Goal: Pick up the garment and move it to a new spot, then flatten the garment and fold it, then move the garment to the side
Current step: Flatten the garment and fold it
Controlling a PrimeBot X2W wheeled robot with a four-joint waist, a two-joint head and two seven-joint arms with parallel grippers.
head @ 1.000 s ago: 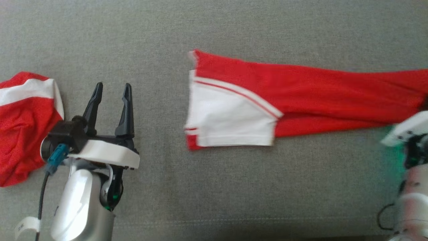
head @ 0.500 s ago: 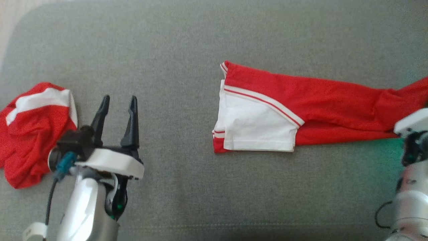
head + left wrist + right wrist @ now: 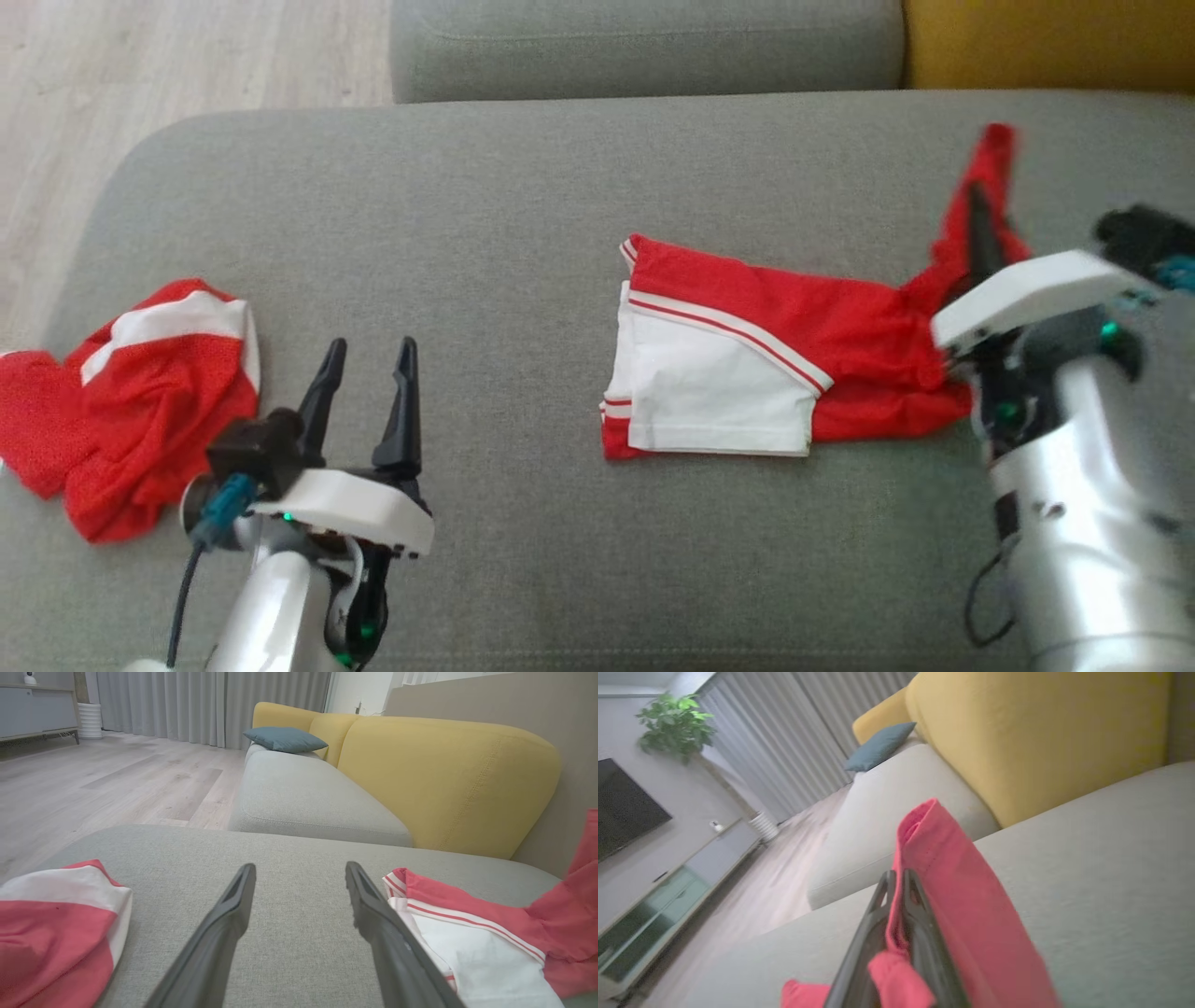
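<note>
Sofa seat (image 3: 523,205) of grey weave carried the work, in a living room with a pale wooden floor (image 3: 140,65).

The red and white garment (image 3: 747,373) lay right of the seat's middle. Its white panel was flat on the fabric, and its red end was drawn up off the seat by the right gripper (image 3: 899,877), whose fingers were pinched together on that cloth. The left gripper (image 3: 372,347) stood over bare seat between the two cloths, fingers spread wide apart. A crumpled red cloth (image 3: 140,401) with a white band sat near the seat's left edge, well apart from the garment. Beyond the seat were a yellow backrest (image 3: 444,765), a blue cushion (image 3: 285,739), grey curtains (image 3: 187,704), a potted plant (image 3: 675,728) and a dark screen (image 3: 621,807).
</note>
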